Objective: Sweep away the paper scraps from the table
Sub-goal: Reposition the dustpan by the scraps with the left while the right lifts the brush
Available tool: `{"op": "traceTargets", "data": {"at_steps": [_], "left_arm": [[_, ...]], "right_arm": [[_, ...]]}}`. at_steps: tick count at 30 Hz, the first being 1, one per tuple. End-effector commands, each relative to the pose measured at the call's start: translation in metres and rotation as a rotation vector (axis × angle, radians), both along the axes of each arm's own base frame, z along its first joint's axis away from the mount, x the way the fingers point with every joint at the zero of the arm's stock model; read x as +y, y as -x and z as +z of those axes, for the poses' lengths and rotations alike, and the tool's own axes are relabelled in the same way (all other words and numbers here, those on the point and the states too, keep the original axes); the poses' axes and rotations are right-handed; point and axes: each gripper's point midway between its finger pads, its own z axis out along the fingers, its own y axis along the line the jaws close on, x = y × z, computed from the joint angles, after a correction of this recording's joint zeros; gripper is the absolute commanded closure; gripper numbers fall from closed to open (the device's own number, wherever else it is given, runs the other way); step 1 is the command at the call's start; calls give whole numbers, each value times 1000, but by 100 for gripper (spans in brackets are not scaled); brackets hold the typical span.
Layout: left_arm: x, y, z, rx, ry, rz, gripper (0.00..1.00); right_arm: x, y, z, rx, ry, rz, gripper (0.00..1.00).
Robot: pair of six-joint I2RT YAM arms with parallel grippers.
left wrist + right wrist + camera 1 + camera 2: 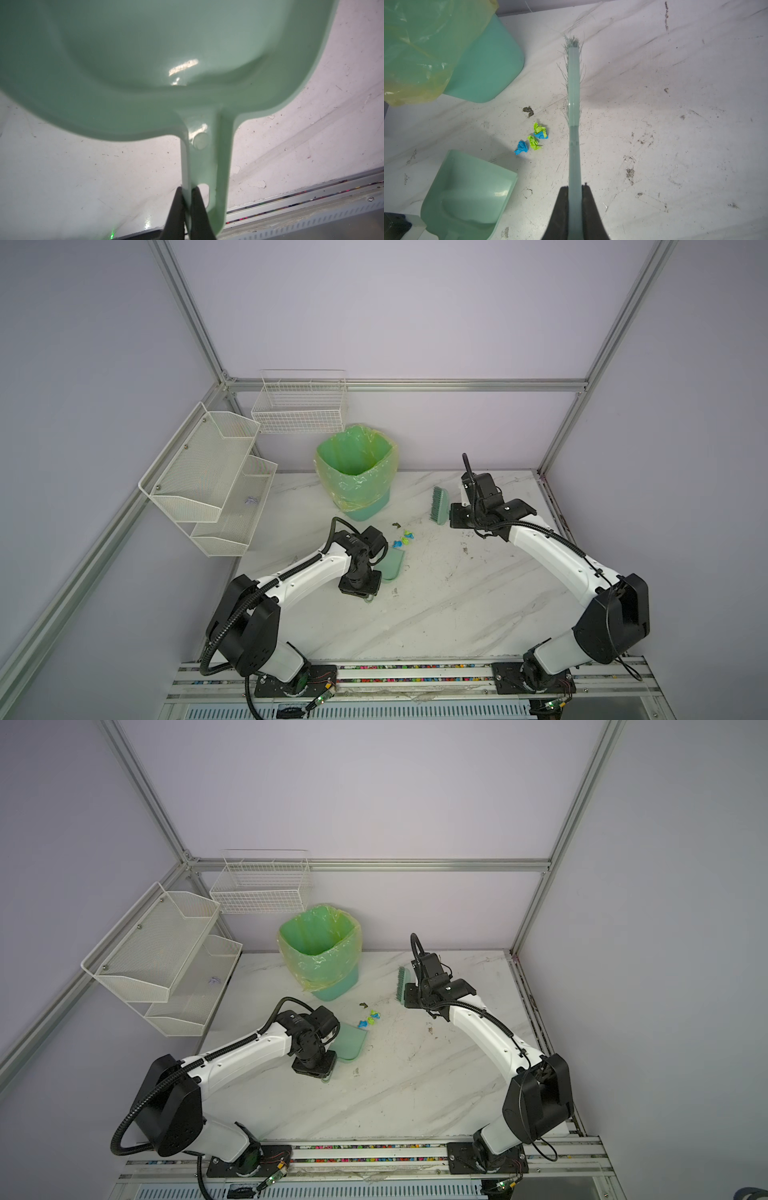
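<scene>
Two pale green tools are being held on either side of the paper scraps (534, 143): a dustpan (467, 197), its handle being clenched by the left jaws, and a brush (574, 83), its handle being gripped by the right jaws. A lined bin (361, 485) is standing just behind, and a dark speck (528, 111) is lying nearby. The scraps are lying on the marble-patterned table (436, 614), in a short row slanting from the dustpan's open edge toward the brush. Four tiny crumpled wads are being shown, bright blue and lime-green, one blue touching one green.
</scene>
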Motion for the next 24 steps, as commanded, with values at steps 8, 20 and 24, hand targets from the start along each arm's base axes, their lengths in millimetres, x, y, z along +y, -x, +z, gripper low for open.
{"op": "traceTargets", "data": {"at_steps": [8, 20, 24], "left_arm": [[-7, 10, -12, 68, 11, -13, 100], [-33, 5, -12, 107, 105, -31, 100], [-38, 3, -13, 115, 117, -35, 100]], "right_arm": [[8, -12, -4, 4, 68, 85, 100], [13, -19, -10, 12, 104, 123, 100], [16, -23, -12, 15, 114, 139, 100]]}}
